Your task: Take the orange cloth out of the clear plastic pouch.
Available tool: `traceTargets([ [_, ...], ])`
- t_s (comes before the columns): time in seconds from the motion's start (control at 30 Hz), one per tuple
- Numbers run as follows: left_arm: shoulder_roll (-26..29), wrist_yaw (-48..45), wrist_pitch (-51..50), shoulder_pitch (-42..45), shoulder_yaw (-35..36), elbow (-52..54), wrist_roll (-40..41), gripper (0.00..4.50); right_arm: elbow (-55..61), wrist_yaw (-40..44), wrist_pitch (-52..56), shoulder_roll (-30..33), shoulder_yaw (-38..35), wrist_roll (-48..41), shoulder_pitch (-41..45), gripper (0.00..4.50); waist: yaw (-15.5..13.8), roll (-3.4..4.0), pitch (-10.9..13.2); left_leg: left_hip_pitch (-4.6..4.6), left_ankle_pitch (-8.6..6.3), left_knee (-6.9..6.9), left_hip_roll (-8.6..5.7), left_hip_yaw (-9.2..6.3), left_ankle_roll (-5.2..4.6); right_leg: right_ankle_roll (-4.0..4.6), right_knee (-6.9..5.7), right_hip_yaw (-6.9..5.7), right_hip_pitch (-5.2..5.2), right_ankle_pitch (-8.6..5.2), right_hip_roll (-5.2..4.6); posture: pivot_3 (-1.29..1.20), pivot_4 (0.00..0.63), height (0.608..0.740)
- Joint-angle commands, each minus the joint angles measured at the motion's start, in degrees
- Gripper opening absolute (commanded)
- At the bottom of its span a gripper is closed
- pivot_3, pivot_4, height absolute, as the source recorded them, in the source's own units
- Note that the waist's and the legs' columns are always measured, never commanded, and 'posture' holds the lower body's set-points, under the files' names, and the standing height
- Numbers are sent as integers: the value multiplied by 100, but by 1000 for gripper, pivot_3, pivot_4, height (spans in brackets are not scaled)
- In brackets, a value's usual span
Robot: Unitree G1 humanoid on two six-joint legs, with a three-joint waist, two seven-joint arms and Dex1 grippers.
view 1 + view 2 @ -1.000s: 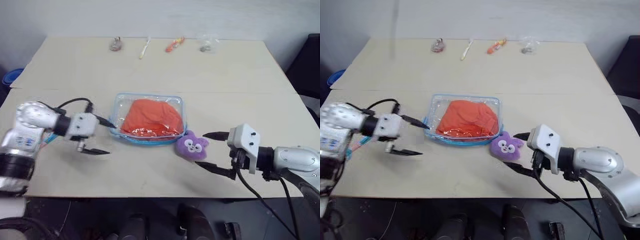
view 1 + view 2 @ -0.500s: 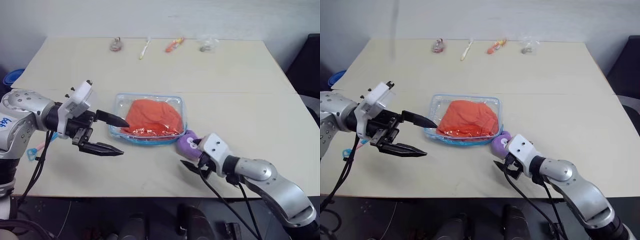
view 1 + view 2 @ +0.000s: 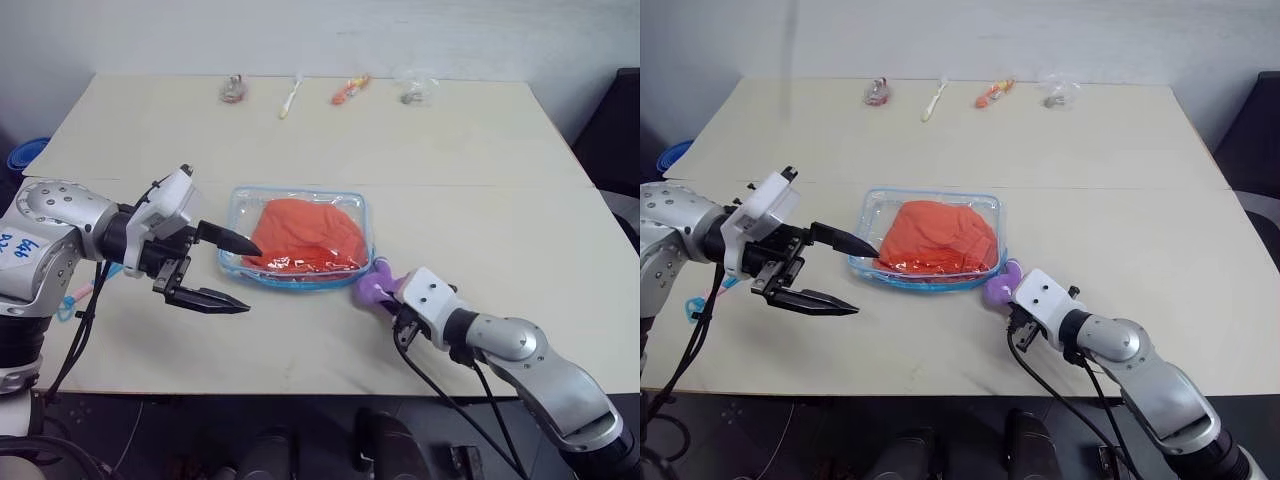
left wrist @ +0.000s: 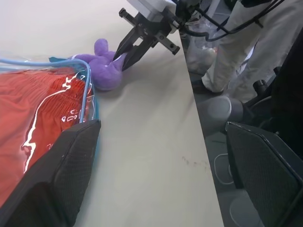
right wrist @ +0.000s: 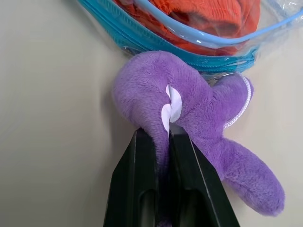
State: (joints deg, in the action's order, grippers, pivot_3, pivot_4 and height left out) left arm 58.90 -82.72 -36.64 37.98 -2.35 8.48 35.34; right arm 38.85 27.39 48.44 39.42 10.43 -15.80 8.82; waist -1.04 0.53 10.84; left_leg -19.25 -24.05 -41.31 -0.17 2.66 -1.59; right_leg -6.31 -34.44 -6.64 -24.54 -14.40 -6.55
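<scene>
The orange cloth point(image 3: 305, 232) lies inside the clear plastic pouch point(image 3: 300, 192), which rests flat at the middle of the table. My left gripper point(image 3: 248, 275) hovers open at the pouch's left end, its upper fingertip close to the blue edging. In the left wrist view its wide-spread fingers point(image 4: 61, 175) frame the pouch's edge. My right gripper point(image 5: 160, 135) is shut on the small purple plush toy point(image 5: 189, 94), which lies against the pouch's near right corner point(image 3: 370, 290). The pouch's zipper looks closed.
Along the table's far edge lie a small trinket point(image 3: 233, 90), a white stick point(image 3: 290, 95), an orange item point(image 3: 350, 88) and a tiny clear bag point(image 3: 413, 88). A person's legs point(image 4: 246, 42) stand past the table's near edge.
My right gripper came in from the right, dropped to the purple toy and shut on it. My left gripper rose and moved right toward the pouch, staying open.
</scene>
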Motion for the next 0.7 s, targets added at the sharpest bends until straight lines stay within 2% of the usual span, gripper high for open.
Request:
traceTargets([
  [0.03,-78,-54,92,171,3,63,-52,4500,589,245,968,-174,-761,-988,92,36,-16,0,0,0,0,0,0,-1,0,0,0,0,0,0,0,0,150,740],
  [0.13,-182,-30,106,242,-46,51,-82,4500,762,291,1569,-330,-1079,-1586,333,36,-20,0,0,-1,0,-2,0,-3,0,0,-1,0,0,0,0,0,150,740],
  [0.2,-297,-5,129,322,-115,22,-131,4500,785,238,1841,-490,-972,-1820,527,36,-15,0,0,-1,0,-2,1,-3,0,0,-1,0,0,0,1,0,150,740],
  [0.37,-460,-11,153,456,-207,-12,-242,4500,716,-152,2129,-679,-265,-1675,667,36,-10,0,0,0,0,2,-2,-1,0,0,-1,0,-3,0,1,0,150,740],
  [0.6,-483,-86,201,421,-228,13,-256,4500,1026,-396,2692,-1050,-577,-2106,455,36,-14,0,0,0,0,1,-2,-3,0,0,-1,0,-2,0,0,0,150,740],
  [0.7,-487,-129,281,338,-263,73,-299,4500,981,-385,2432,-1109,-314,-2046,469,36,-5,0,0,-1,0,1,-2,-3,0,0,-1,0,-2,0,1,0,150,740],
])
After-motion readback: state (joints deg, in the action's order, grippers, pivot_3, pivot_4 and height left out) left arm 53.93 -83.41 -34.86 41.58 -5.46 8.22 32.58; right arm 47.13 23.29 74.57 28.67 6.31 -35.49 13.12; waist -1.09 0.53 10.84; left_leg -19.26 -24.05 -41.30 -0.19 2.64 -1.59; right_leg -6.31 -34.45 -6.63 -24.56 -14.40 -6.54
